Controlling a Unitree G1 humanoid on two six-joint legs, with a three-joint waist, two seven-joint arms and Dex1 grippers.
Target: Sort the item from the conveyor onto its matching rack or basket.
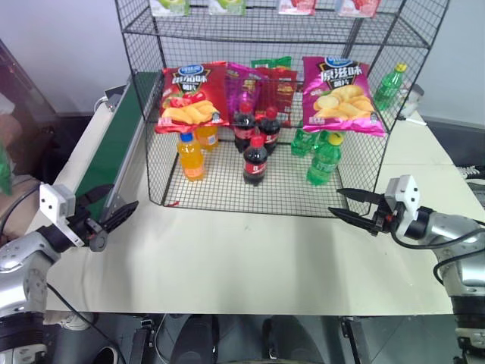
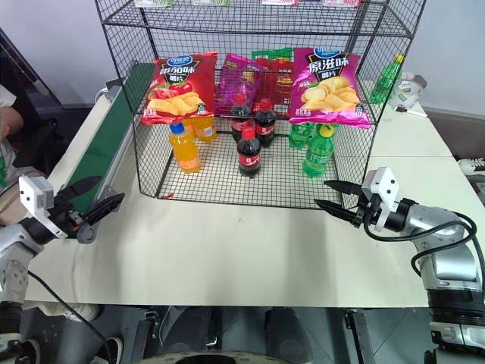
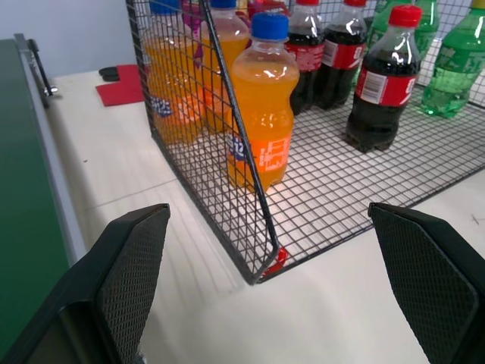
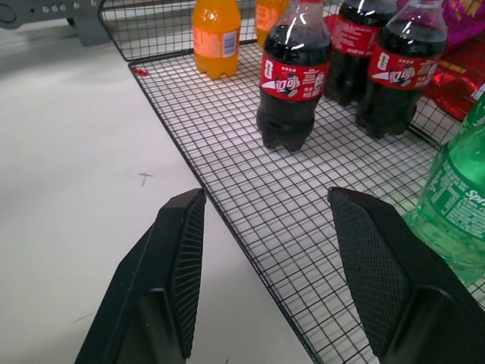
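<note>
Both hands hang over the pale desk (image 1: pixel 250 258) with nothing in them. The left hand (image 1: pixel 121 214) has its fingers spread wide; the right hand (image 1: pixel 355 206) has its two fingers parted, less widely.

The green crisp bag cannot be made out for certain: the scrap of green that (image 1: pixel 271 62) peeks out behind the other bags on the rack, well beyond both hands, is only the top of a reddish bag.

The rack (image 1: pixel 273 199) stands between and ahead of the two hands, its near edge just past the right hand's fingertips. The conveyor (image 1: pixel 114 144) runs away just beyond the left hand, on its outer side, its belt bare as far as it shows.

Ahead of the left hand, inside the rack's near corner, stands an orange bottle (image 3: pixel 261 98). Ahead of the right hand stand a cola bottle (image 4: pixel 294 76) and a green bottle (image 4: pixel 455 212). A red bag (image 1: pixel 193 95) and a magenta bag (image 1: pixel 341 95) hang above the bottles.
</note>
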